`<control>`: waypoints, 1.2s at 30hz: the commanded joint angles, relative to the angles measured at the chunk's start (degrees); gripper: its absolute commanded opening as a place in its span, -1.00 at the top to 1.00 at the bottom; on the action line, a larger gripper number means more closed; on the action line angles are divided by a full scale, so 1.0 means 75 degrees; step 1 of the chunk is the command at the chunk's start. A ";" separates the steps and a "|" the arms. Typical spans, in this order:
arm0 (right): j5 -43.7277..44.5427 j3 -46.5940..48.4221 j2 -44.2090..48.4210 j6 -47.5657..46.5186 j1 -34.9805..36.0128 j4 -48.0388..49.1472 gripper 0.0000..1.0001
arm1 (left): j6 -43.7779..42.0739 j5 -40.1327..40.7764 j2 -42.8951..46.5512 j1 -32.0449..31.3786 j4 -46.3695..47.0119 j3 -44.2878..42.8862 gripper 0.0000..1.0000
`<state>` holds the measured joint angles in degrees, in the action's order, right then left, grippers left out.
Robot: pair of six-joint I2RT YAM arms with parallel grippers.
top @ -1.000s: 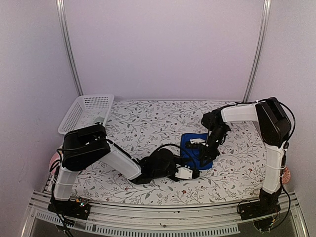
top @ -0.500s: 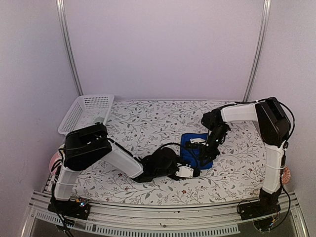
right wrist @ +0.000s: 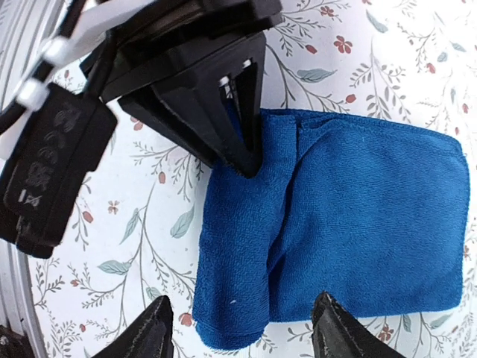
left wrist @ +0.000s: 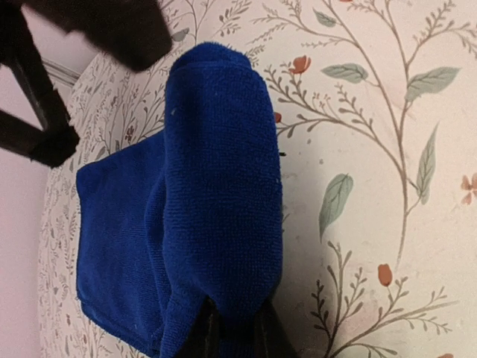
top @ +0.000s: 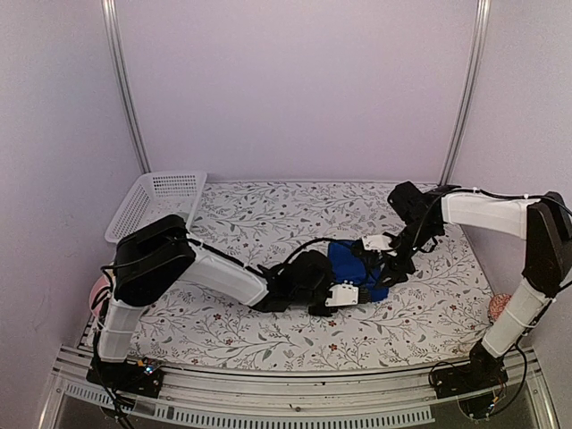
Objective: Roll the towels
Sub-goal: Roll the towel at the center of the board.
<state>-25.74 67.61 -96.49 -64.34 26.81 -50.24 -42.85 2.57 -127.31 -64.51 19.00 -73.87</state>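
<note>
The long royal-blue cloth towel lies mid-way across the floral-print worktop, one edge turned into a thick roll. The left pincer is clamped on that roll's end. The right pincer hovers just above the towel, spread wide and holding nothing.

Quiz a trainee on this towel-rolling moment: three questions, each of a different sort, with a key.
1. True or false: the right gripper is clamped on the royal-blue cloth towel.
2. Which gripper pinches the towel's folded edge? A) left gripper B) right gripper C) neither
3. Fill in: the white slotted plastic basket stands at the far ____ corner of the floral-clothed table.
Key: 1 false, its jaws stand wide apart; 2 A; 3 left.
</note>
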 commanded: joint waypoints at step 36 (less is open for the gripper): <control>0.3090 -0.4845 0.1925 -0.0313 0.1301 0.7495 -0.04 | 0.3546 -0.5015 -0.2547 0.1976 -0.6757 -0.5077 0.92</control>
<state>-6.76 32.45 -80.23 -68.38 36.18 2.33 -17.91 -35.33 -142.43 -51.92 -25.21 -112.44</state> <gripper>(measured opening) 0.542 0.110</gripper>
